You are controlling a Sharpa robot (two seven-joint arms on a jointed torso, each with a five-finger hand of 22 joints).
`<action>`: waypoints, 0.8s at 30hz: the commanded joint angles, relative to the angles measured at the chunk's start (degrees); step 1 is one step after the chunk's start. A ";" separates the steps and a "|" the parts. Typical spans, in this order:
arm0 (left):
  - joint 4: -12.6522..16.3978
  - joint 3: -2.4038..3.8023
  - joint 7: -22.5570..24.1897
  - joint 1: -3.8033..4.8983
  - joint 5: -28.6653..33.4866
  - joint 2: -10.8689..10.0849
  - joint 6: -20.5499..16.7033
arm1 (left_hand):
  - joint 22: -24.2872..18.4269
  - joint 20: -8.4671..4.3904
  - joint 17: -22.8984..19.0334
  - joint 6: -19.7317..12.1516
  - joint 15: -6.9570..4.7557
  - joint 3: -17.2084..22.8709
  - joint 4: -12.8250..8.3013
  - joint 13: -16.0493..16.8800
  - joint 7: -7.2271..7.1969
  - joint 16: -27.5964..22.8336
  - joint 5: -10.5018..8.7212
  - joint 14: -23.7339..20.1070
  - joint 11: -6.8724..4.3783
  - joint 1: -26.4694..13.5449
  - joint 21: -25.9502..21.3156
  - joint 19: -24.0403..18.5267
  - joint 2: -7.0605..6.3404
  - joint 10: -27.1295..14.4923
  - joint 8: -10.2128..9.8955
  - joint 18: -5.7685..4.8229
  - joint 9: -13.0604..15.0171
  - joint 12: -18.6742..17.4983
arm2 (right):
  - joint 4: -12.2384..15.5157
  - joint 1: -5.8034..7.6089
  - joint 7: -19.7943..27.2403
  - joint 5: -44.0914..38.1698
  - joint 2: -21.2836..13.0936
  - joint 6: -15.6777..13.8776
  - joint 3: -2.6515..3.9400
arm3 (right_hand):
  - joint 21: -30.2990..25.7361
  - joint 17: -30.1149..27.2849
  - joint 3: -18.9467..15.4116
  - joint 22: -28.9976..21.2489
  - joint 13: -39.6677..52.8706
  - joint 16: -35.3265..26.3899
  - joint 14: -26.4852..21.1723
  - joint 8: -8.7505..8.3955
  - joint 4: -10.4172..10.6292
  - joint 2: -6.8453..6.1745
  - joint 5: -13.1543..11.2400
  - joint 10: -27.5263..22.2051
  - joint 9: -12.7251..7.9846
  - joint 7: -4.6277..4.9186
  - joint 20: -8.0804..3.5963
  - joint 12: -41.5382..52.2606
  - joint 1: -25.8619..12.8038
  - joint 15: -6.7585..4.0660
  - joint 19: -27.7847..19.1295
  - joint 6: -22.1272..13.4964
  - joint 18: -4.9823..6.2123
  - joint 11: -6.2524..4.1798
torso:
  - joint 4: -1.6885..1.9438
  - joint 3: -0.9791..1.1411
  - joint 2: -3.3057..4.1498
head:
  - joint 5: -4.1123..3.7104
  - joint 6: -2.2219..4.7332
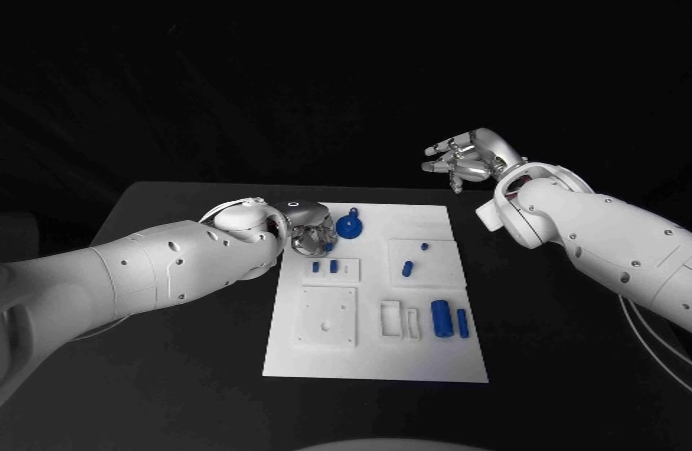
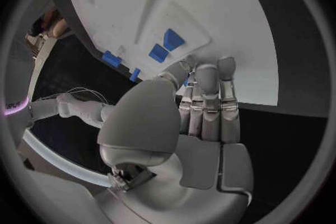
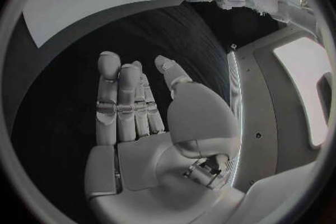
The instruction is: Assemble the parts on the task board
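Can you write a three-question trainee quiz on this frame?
1. True or false: the right hand is raised off the board, fingers apart.
2. Which hand is over the board's far-left corner? A) left B) right
3. Fill in: the round blue part lies just beside the ___ hand.

Key: 1 true; 2 A; 3 left.

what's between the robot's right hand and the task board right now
Nothing: in the head view only bare black table separates the right hand, raised beyond the board's far right corner, from the task board.
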 commanded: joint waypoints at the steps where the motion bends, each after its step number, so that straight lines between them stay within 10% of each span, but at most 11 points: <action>1: -0.28 -0.12 -0.58 -0.23 0.09 -0.06 -0.63 | 1.06 0.71 -0.08 -5.15 0.57 0.37 0.11 -0.13 -0.61 -0.25 -0.32 -0.34 0.50 -0.06 -0.12 0.03 -1.27 -1.92 -0.39 1.04 -0.20 -0.16 | 0.34 -0.07 -2.31 -2.41 -0.39 6.42 0.02 | 1.80 -0.48 -0.13 0.90 -0.70 0.10 1.00 -0.20 -0.01 0.01 -1.23 -0.38 -0.06 0.46 0.48 -2.24 -0.35 0.10 2.60 -0.08 1.01 0.20 | 0.01 0.02 0.02 | 0.14 0.06; 7: -0.65 -0.11 -1.05 -0.23 0.22 -0.47 -1.37 | 0.98 1.36 -0.26 -13.72 1.22 -0.81 0.82 -0.12 -1.21 -0.32 -0.57 -0.78 1.48 0.72 -0.70 0.06 -2.51 -5.02 -0.69 1.59 -0.50 -0.11 | 1.30 -0.29 -3.30 -4.11 -1.56 8.92 0.01 | 2.38 -1.05 0.43 0.20 -0.76 0.39 0.82 -0.15 -1.52 0.06 -1.99 -0.68 -0.04 0.36 0.87 -5.09 0.00 0.37 2.44 1.00 1.56 0.63 | -0.04 0.01 0.01 | 0.23 0.25; 13: -0.94 0.00 -1.40 -0.23 0.32 -1.34 -1.91 | 1.04 1.89 -0.73 -13.97 1.60 -3.42 1.78 -0.13 -0.91 -0.51 -0.56 -1.29 1.98 2.62 -1.82 0.08 -2.39 -6.67 -0.71 2.07 -0.51 -0.14 | 3.57 -0.91 -3.96 -6.66 -3.53 9.98 0.01 | 2.48 -1.35 2.15 -0.17 -0.81 0.69 0.66 -0.14 -3.75 0.32 -2.81 -1.19 -0.03 0.15 0.98 -5.35 0.60 0.44 2.36 2.48 1.70 0.75 | -0.09 0.05 -0.01 | 0.12 0.41; 24: -0.78 2.19 3.50 -0.20 13.43 -4.54 -9.43 | 1.46 1.08 -1.43 1.54 0.59 3.28 -0.09 -0.10 2.13 -1.70 -0.08 -1.66 0.57 3.35 -1.06 -0.68 -1.44 -0.90 0.86 2.12 0.36 0.18 | 9.70 -3.44 -8.10 -22.02 -7.38 10.06 -0.01 | 3.74 -1.61 9.05 0.25 -0.84 0.98 0.66 -0.20 -5.01 0.15 -7.44 0.87 0.00 -0.94 0.54 -5.53 2.23 -0.08 2.37 6.90 1.15 -0.06 | -0.09 0.01 -0.03 | -0.75 0.97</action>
